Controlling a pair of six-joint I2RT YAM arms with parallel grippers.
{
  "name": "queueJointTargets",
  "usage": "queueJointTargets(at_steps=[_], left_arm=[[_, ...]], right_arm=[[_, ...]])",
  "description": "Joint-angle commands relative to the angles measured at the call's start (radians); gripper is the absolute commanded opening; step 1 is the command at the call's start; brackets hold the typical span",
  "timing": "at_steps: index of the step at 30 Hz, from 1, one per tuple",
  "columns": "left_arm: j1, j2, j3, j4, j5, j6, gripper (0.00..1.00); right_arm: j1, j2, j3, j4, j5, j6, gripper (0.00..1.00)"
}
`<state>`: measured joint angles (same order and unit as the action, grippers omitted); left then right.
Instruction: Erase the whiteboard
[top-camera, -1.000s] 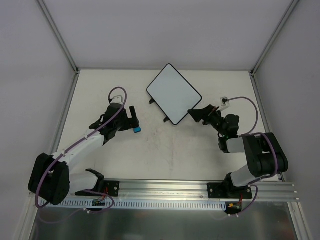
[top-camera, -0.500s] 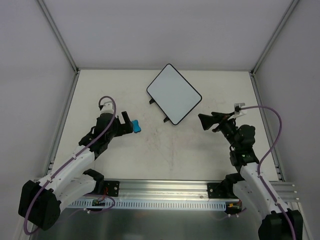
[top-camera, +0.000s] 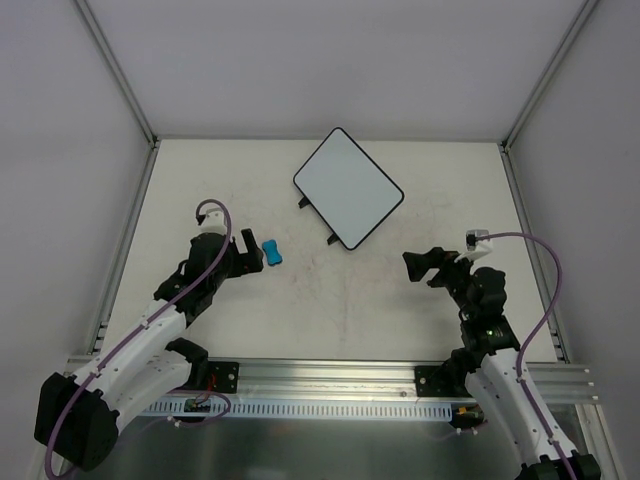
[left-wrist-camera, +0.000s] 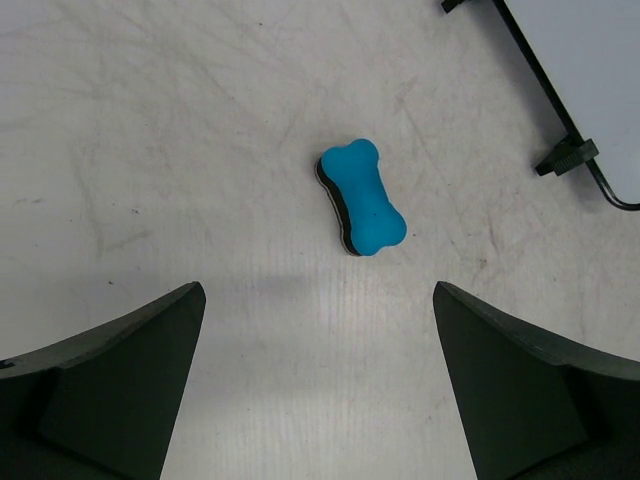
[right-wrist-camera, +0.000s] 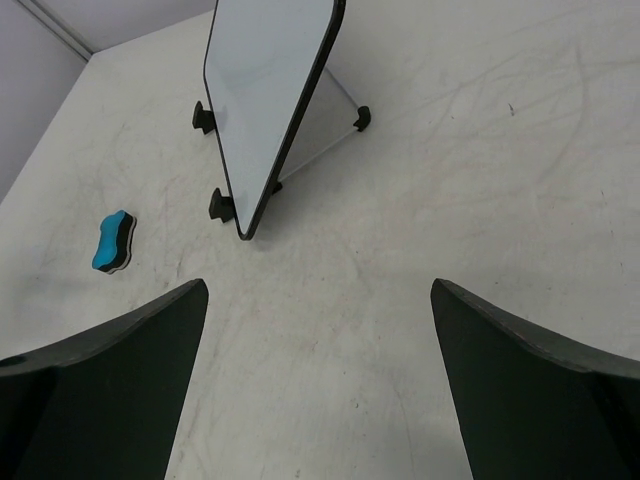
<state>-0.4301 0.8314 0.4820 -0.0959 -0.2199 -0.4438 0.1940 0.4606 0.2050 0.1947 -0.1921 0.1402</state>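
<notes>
The whiteboard (top-camera: 348, 188) stands tilted near the tabletop's (top-camera: 350, 310) far edge. The left gripper (top-camera: 250, 252), jaws released and empty, points at the blue eraser (top-camera: 273, 252) just beside it. The right gripper (top-camera: 421, 268), also released, faces the whiteboard.

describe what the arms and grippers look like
The left arm and right arm have white links and black joints, with a purple cable looping along each. The left gripper and right gripper are black, each with two broad wedge-shaped fingers.
</notes>
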Motion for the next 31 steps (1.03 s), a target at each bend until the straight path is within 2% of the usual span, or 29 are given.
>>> queueJointTargets(at_steps=[1,14,31], left_arm=[[0.010,0.005,-0.005,0.012,-0.039,0.073,0.99],[0.008,-0.017,-0.040,0.021,-0.099,0.053,0.99],[0.008,-0.063,-0.052,0.021,-0.096,0.062,0.99]], right_arm=[[0.012,-0.011,-0.019,0.015,0.031,-0.022,0.99],[0.012,-0.034,-0.039,0.022,0.039,-0.027,0.99],[0.010,-0.043,-0.044,0.023,0.034,-0.030,0.99]])
